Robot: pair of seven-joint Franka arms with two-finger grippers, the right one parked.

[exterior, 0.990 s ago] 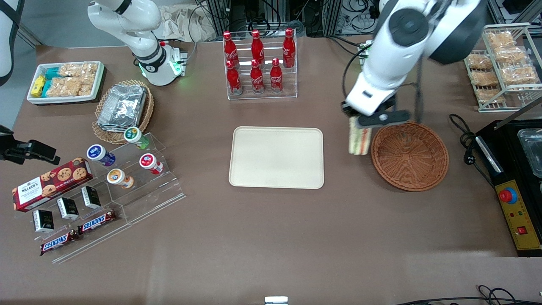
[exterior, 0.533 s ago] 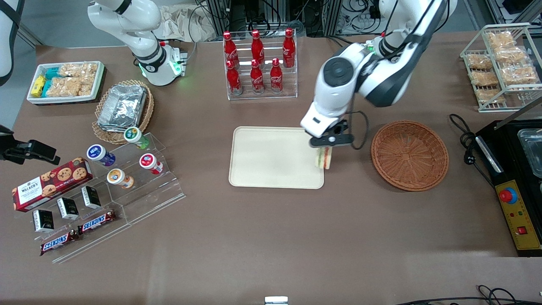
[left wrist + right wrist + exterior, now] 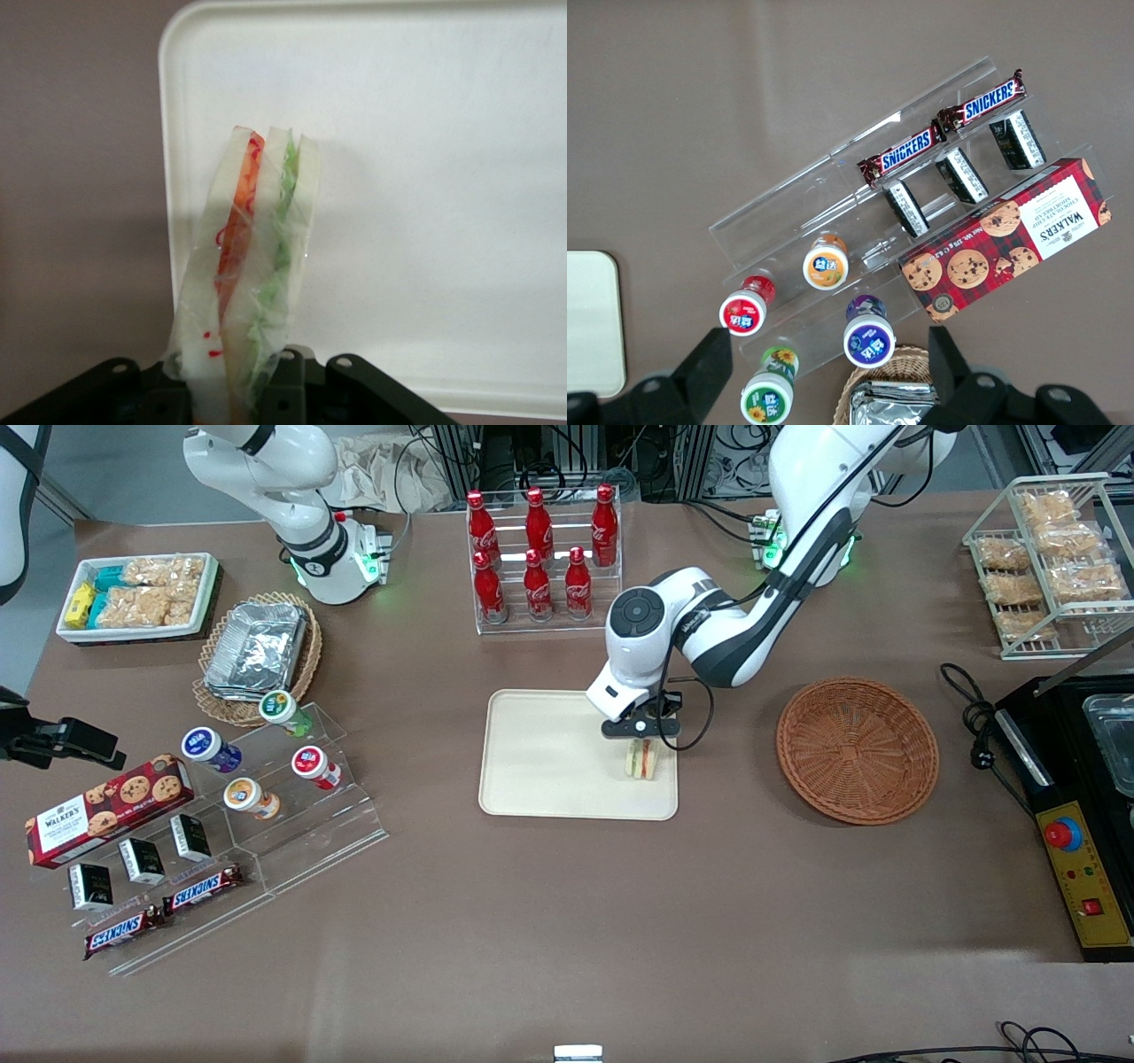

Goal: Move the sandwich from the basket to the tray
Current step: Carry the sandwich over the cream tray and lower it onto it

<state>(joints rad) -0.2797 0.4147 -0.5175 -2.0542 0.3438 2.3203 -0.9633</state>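
My left gripper is shut on the sandwich, a wrapped white-bread wedge with orange-red and green layers. It holds it over the cream-beige tray, close to the tray's edge toward the basket. In the left wrist view the sandwich hangs from the gripper above the tray, near one of its rounded corners. The reddish-brown wicker basket lies beside the tray toward the working arm's end of the table and holds nothing.
A rack of red cola bottles stands farther from the front camera than the tray. An acrylic stand with small jars, snack bars and a cookie box lies toward the parked arm's end. A black appliance sits beside the basket.
My left gripper has carried the sandwich from beside the basket to over the tray and has come lower. The basket and tray have not moved.
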